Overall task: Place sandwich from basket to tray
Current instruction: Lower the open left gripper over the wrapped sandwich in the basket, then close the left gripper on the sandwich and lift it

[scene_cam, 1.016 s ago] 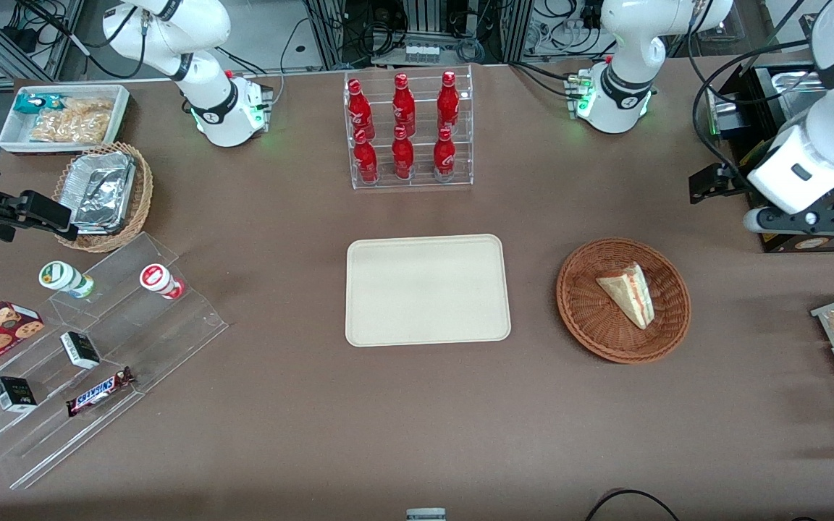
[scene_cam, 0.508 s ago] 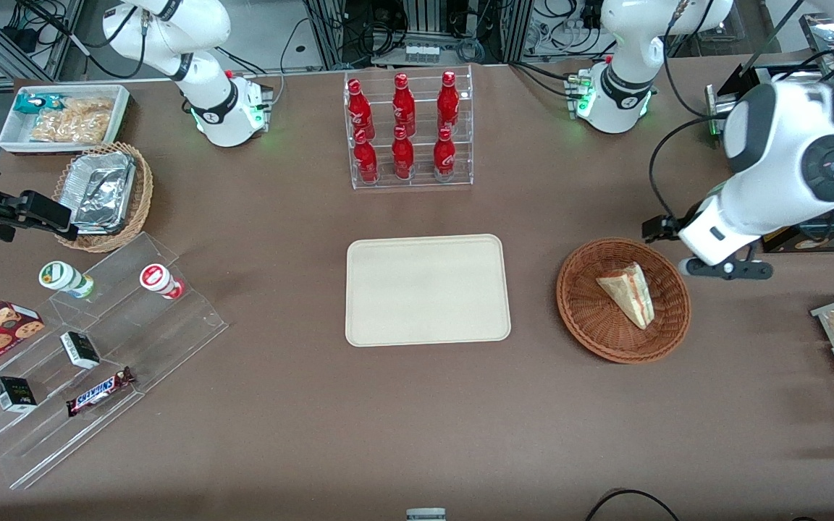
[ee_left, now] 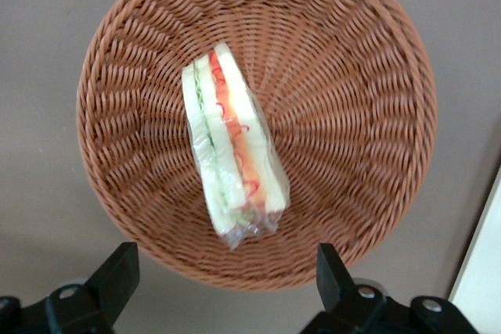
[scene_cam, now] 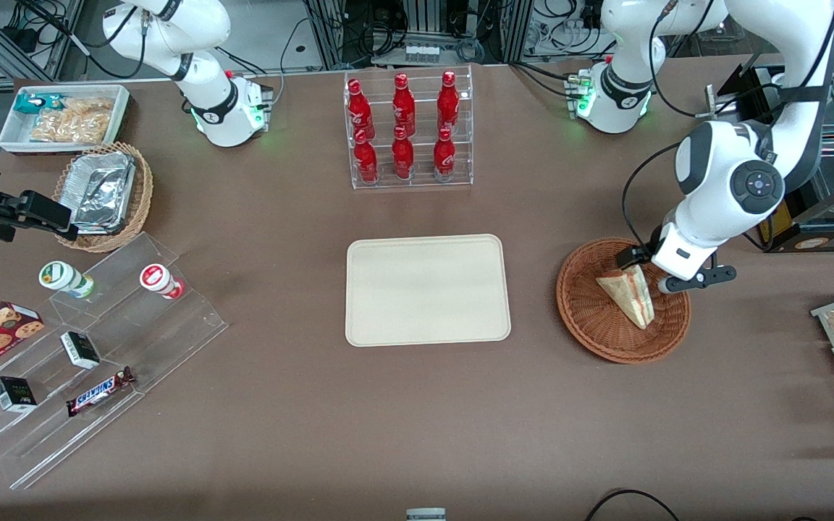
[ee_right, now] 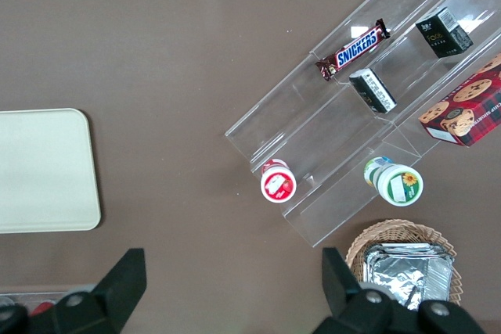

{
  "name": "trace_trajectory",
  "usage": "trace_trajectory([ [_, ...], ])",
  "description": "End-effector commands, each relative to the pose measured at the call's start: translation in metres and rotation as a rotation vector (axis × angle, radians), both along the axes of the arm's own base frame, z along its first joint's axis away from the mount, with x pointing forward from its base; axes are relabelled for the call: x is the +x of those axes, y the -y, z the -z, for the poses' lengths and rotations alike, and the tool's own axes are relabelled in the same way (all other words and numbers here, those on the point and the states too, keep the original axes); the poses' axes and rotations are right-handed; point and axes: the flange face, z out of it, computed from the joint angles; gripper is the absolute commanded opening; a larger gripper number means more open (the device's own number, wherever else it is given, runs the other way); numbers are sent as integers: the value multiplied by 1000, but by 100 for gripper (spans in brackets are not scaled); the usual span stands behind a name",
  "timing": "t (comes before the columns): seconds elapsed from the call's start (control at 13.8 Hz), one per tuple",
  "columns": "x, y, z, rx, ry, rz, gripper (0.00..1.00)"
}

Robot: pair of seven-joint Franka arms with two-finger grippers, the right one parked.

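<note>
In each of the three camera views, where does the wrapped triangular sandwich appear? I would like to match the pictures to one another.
Front view: the triangular wrapped sandwich lies in the round reddish-brown wicker basket, toward the working arm's end of the table, with the left arm's claw above the basket's rim.
Left wrist view: the sandwich lies in the basket; the open claw hangs above the rim.
Right wrist view: not in it.
Shared landmark: the flat cream rectangular tray.

the brown matte bench (scene_cam: 417,420) carries a round reddish-brown woven wicker basket (scene_cam: 591,318) directly beneath the hand (scene_cam: 647,269), whose fingers stand spread wide. a flat cream-beige rectangular tray (scene_cam: 428,289) lies near the hand, toward the parked arm's end; a clear acrylic rack of red bottles (scene_cam: 408,130) stands farther from the front camera than the hand, and clear stepped snack shelves (scene_cam: 91,362) lie well apart from it.
</note>
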Motion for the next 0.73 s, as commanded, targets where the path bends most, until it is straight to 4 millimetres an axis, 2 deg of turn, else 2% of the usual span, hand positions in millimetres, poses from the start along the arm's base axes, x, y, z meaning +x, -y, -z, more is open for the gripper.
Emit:
trace_trajectory([
  [0.0,2,4,9,2,33,-148,100],
  [0.22,3,3,29,1,40,-301,100],
  [0.65,6,-1,64,-4,13,-366,100],
])
